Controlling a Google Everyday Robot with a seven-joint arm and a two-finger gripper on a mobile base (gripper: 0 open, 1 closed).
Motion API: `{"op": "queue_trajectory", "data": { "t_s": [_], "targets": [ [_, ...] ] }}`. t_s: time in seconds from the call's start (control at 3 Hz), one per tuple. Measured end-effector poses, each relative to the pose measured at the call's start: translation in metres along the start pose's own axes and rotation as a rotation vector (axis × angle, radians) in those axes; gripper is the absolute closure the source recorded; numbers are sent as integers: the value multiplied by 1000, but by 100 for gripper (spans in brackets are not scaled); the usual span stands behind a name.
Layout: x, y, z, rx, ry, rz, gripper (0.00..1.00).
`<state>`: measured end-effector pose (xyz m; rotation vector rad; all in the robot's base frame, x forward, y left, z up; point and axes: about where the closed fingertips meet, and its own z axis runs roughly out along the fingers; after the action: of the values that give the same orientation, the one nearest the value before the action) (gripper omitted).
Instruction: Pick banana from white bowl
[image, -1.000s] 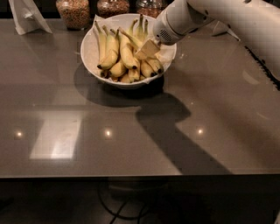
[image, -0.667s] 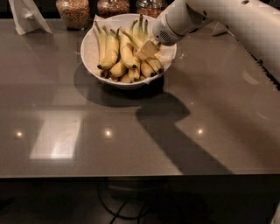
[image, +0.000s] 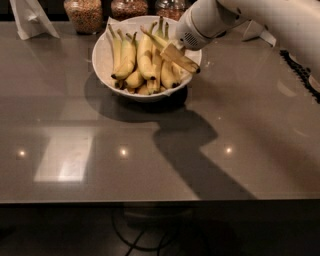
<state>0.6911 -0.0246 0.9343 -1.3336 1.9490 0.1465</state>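
The white bowl (image: 102, 60) stands at the back middle of the dark table and holds several yellow bananas. My gripper (image: 173, 50) reaches in from the upper right over the bowl's right side. It is shut on the long, slim banana (image: 186, 62). That banana lies tilted above the shorter curved ones, with its pale-green stem pointing up-left over the bowl. Its dark brown tip pokes out past the bowl's right rim. The white arm hides the bowl's far right rim.
Three glass jars (image: 84, 12) of grains stand behind the bowl. A white folded paper (image: 29, 17) is at the back left. A white object (image: 260, 32) and a dark strip (image: 300, 72) are at the right edge. The table's front edge runs along the bottom.
The long banana has come up out of the pile in my gripper. Its dark tip now sticks out past the bowl's right rim. The arm has barely shifted.
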Motion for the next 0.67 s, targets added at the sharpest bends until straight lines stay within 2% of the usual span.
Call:
{"op": "queue_trajectory", "data": {
  "t_s": [0.67],
  "targets": [
    [-22, 20, -43, -23, 33, -76, 100]
  ]
}}
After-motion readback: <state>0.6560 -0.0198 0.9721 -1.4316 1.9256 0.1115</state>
